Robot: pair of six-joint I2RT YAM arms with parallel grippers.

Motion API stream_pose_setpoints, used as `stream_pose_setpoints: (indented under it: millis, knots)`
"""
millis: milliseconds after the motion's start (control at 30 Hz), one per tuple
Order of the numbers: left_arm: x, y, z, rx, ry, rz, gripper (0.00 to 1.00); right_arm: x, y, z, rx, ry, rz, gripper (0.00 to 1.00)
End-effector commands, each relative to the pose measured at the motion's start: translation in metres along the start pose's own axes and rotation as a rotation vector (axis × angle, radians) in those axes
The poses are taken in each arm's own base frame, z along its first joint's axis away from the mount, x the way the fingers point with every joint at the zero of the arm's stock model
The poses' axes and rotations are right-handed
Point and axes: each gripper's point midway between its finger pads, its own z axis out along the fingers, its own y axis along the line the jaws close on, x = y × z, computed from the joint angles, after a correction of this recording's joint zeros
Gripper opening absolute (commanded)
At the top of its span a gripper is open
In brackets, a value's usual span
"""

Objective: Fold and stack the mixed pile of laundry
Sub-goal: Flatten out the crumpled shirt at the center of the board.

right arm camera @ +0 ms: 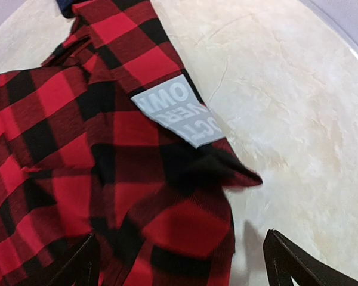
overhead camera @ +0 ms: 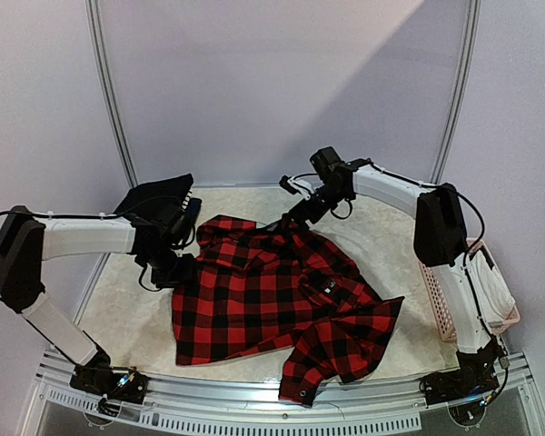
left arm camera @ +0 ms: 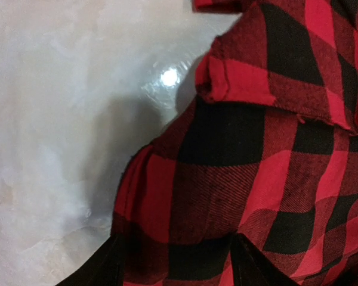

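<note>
Flattening plaid flannel shirt at tabletop centre: left pincer and right pincer both apart, holding nothing. Suggest pinching far-edge shoulders, pulling outward evenly.

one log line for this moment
left gripper: open, at left edge of plaid shirt | right gripper: open, at its far edge | shirt: spread on table, unfolded

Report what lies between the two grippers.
The collar end of the plaid shirt fills the gap between left gripper and right gripper; the top view shows it.
</note>
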Motion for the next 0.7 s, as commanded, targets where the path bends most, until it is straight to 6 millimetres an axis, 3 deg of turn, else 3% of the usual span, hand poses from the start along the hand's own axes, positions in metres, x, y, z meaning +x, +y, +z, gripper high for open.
stream_pose_setpoints:
  millis: [0, 67, 167, 267, 333, 400, 433, 533, 667]
  knots:
    - [0.007, -0.008, 0.016, 0.056, 0.036, -0.013, 0.6, 0.007, -0.007, 0.036, 0.0, 0.018, 0.069, 0.96]
    - [0.012, -0.005, 0.019, 0.047, 0.047, -0.016, 0.57, 0.013, -0.01, 0.049, -0.007, 0.023, 0.097, 0.91]
    - [0.015, 0.004, 0.022, 0.012, 0.041, -0.013, 0.51, 0.009, -0.019, 0.05, 0.032, 0.005, 0.117, 0.64]
    - [0.02, 0.006, 0.028, 0.006, 0.053, -0.005, 0.41, -0.011, -0.035, 0.026, 0.079, -0.056, 0.135, 0.21]
    - [0.025, 0.008, 0.036, 0.001, 0.074, -0.002, 0.34, -0.026, -0.047, -0.003, 0.104, -0.114, 0.155, 0.04]
    - [0.03, 0.007, 0.042, 0.002, 0.089, 0.001, 0.27, -0.033, -0.063, -0.031, 0.131, -0.162, 0.184, 0.0]
    - [0.031, 0.007, 0.044, -0.001, 0.094, 0.003, 0.26, -0.041, -0.07, -0.055, 0.147, -0.203, 0.195, 0.0]
    - [0.033, 0.009, 0.048, -0.017, 0.095, 0.017, 0.25, -0.038, -0.095, -0.105, 0.183, -0.257, 0.252, 0.0]
    - [0.034, 0.007, 0.054, -0.026, 0.104, 0.034, 0.25, 0.005, -0.128, -0.142, 0.205, -0.259, 0.389, 0.07]
